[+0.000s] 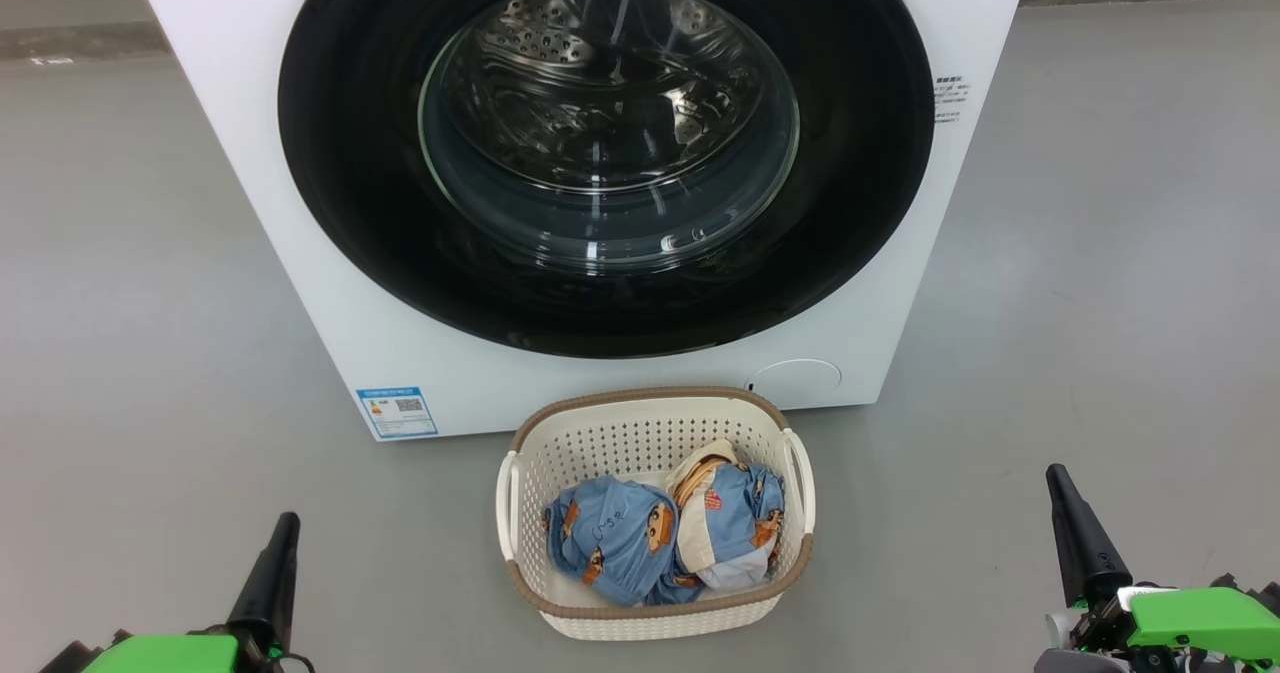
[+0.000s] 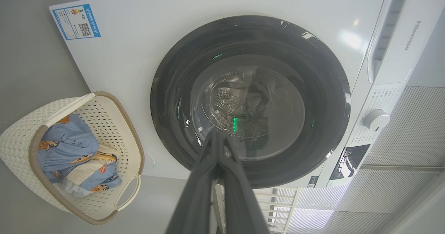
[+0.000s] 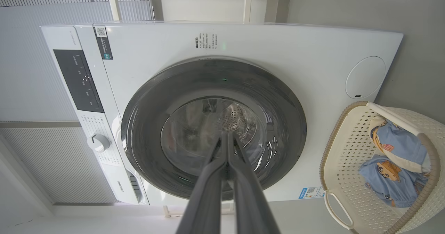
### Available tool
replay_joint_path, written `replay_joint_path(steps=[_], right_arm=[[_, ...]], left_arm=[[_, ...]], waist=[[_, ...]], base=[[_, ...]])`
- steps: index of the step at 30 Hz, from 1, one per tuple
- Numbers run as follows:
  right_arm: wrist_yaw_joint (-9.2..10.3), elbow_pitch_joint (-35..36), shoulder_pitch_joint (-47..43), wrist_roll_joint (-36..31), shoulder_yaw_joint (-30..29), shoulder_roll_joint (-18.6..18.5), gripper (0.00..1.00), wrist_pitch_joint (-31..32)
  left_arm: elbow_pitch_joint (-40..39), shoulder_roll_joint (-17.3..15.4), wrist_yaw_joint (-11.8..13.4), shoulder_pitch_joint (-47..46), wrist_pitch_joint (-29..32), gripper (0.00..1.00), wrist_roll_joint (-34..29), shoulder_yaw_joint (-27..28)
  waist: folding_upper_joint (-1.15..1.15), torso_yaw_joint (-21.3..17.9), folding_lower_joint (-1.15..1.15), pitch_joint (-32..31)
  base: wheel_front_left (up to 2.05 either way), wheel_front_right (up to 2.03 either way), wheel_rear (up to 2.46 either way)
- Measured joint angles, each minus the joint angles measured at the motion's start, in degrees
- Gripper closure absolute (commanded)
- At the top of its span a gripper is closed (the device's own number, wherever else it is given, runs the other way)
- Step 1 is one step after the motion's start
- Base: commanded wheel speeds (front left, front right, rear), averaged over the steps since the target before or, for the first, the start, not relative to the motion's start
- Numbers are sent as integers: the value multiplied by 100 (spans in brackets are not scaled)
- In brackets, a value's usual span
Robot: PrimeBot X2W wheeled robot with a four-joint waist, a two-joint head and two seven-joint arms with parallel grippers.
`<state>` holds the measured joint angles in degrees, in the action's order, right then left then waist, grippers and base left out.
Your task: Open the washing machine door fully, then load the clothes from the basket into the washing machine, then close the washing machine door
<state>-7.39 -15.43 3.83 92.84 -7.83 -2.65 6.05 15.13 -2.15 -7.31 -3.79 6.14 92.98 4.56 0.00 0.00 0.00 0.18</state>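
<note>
The washing machine (image 1: pixel 330 283) stands at upper centre of the head view, its round black door (image 1: pixel 608 143) shut against the front. Just below, the basket (image 1: pixel 640 396) sits on the grey floor (image 1: pixel 150 353), holding the blue cartoon-print clothes (image 1: pixel 665 533). At the lower corners, the left end effector (image 1: pixel 287 531) and right end effector (image 1: pixel 1058 483) hang clear, fingers pressed together.

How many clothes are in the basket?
2 that I can tell: a blue bundle on the left side of the basket, a cream-and-blue bundle on its right. More may be hidden underneath.
</note>
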Motion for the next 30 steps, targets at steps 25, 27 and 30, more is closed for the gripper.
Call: replay_joint_path(steps=[25,27,30], right_arm=[[0,0,0,0,0,0,100,0],[0,0,0,-1,0,0,100,0],[-1,0,0,0,0,0,100,0]], left_arm=[[0,0,0,0,0,100,0,0],[0,0,0,0,0,100,0,0],[0,0,0,0,0,100,0,0]], waist=[[0,0,0,0],[0,0,0,0],[0,0,0,0]], base=[[0,0,0],[0,0,0],[0,0,0]])
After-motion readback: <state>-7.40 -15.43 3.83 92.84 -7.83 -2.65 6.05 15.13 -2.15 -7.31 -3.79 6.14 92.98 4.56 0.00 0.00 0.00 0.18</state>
